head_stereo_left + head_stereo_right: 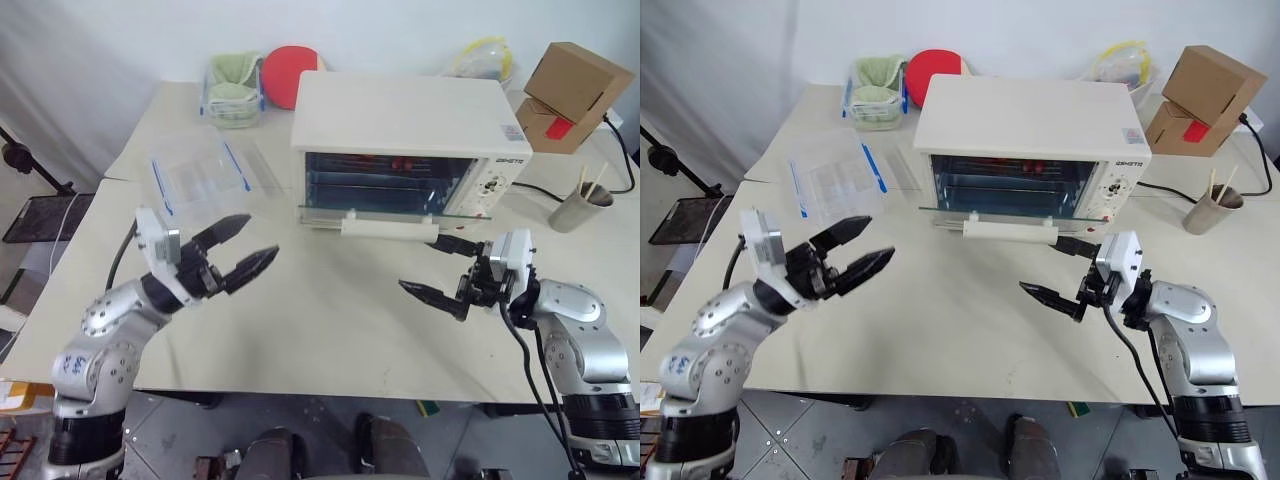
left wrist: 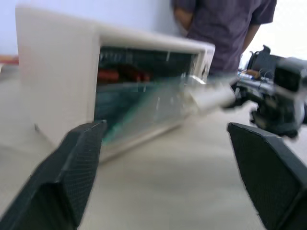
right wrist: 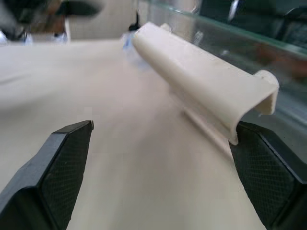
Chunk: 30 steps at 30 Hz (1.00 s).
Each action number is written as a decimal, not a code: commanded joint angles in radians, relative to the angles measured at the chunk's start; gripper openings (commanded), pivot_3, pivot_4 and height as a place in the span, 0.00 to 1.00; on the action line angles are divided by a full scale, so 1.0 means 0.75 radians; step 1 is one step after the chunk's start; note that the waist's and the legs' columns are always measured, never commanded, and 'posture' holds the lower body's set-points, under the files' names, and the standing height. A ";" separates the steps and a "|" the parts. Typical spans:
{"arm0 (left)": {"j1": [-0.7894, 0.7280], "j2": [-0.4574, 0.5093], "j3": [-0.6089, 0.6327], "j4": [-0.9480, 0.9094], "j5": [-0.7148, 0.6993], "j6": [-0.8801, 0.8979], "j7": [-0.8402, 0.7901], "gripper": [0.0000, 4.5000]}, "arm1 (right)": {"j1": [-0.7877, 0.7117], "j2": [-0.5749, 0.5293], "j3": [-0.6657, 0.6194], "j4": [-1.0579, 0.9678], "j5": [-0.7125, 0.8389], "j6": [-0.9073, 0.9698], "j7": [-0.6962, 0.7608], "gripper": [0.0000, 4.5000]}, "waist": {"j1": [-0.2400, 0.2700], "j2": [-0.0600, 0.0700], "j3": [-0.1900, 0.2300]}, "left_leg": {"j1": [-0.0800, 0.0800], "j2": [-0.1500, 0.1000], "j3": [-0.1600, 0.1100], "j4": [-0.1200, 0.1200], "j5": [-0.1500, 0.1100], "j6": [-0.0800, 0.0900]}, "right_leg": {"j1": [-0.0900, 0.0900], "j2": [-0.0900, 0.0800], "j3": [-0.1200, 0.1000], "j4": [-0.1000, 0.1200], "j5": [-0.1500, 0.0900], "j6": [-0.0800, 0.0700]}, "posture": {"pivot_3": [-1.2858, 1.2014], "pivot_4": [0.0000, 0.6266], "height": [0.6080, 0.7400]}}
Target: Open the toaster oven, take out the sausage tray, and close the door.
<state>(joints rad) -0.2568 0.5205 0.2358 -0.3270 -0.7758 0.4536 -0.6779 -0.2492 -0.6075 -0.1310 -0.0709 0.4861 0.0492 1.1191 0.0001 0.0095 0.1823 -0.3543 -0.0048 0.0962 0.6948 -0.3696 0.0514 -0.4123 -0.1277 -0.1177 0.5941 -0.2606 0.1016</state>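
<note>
The cream-white toaster oven (image 1: pixel 400 110) stands at the back middle of the table. Its glass door (image 1: pixel 380 208) is swung partway down, and the bar handle (image 1: pixel 385 228) points toward me. Inside, red sausages (image 2: pixel 120 74) lie on the sausage tray, high in the cavity and dimly seen through the opening. My left gripper (image 1: pixel 258 238) hovers open above the table, left of the door and apart from it. My right gripper (image 1: pixel 417 263) is open by the handle's right end, with one finger (image 3: pixel 268 172) just under the handle (image 3: pixel 201 86). Neither holds anything.
A clear plastic box with blue clips (image 1: pixel 195 175) sits left of the oven. Behind it are a container with green cloth (image 1: pixel 232 90) and a red disc (image 1: pixel 290 72). Cardboard boxes (image 1: pixel 570 95) and a paper cup with sticks (image 1: pixel 580 205) are at the right. A person in a dark shirt (image 2: pixel 225 28) stands beyond the table.
</note>
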 commanded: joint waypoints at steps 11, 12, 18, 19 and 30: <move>-0.452 -0.284 -0.210 0.522 0.295 -0.139 0.094 0.00 | 0.023 -0.006 -0.002 0.075 -0.112 -0.269 0.006 1.00 | 0.025 -0.001 0.000 | -0.001 0.000 0.000 0.003 0.000 0.000 | 0.002 0.006 -0.011 -0.001 0.001 0.001 | 0.52 0.24 1.00; -0.471 -0.304 -0.229 0.548 0.315 -0.152 0.086 0.00 | 0.026 -0.007 -0.003 0.075 -0.114 -0.275 0.002 1.00 | 0.027 -0.001 0.000 | -0.001 0.000 0.000 0.003 0.000 0.000 | 0.001 0.006 -0.011 -0.001 0.001 0.001 | 0.52 0.24 1.00; -0.524 -0.380 -0.276 0.657 0.396 -0.186 0.078 0.00 | 0.084 -0.008 -0.024 0.052 -0.115 -0.295 -0.032 1.00 | 0.034 -0.001 0.000 | -0.001 0.001 0.000 0.004 0.000 0.000 | 0.002 0.008 -0.011 -0.001 0.001 0.001 | 0.52 0.24 1.00; -0.520 -0.384 -0.281 0.658 0.397 -0.183 0.062 0.00 | 0.113 -0.009 -0.037 0.043 -0.117 -0.301 -0.049 1.00 | 0.036 -0.001 0.000 | -0.001 0.001 -0.001 0.004 0.000 0.000 | 0.002 0.008 -0.012 -0.001 0.001 0.001 | 0.52 0.24 1.00; -0.446 -0.348 -0.349 0.619 0.432 -0.170 -0.100 0.00 | 0.748 0.044 -0.320 -0.145 -0.120 -0.374 -0.283 1.00 | 0.059 -0.001 0.000 | -0.001 0.000 -0.002 0.005 0.000 0.001 | 0.004 0.006 -0.013 -0.003 0.001 0.002 | 0.52 0.24 1.00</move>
<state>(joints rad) -0.5993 0.2611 -0.0199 0.1741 -0.4563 0.3286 -0.7376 0.2808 -0.5839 -0.3200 -0.1329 0.3823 -0.2006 0.9365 0.0443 0.0090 0.1826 -0.3549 -0.0046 0.0949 0.6985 -0.3693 0.0519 -0.4089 -0.1235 -0.1270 0.5920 -0.2597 0.1033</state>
